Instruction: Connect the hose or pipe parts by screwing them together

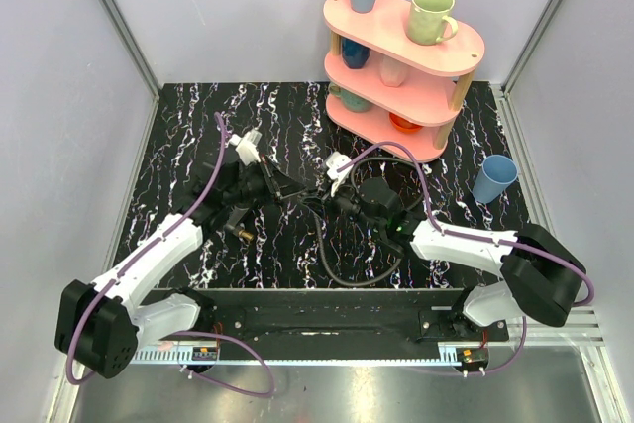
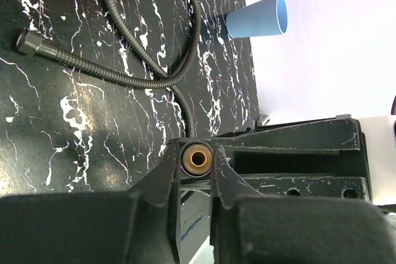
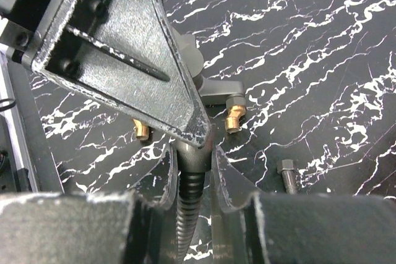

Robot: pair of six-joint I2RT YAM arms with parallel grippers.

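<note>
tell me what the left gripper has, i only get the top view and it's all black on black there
Observer: In the left wrist view, the left gripper is pinched on a brass fitting, seen end-on.
Operator: and the right one
Observer: Its wrist view shows the right gripper clamped on a ribbed hose.
Operator: any free end lying on the table
Observer: Yes, a hose end with a dark nut lies loose on the table, away from both grippers.
</note>
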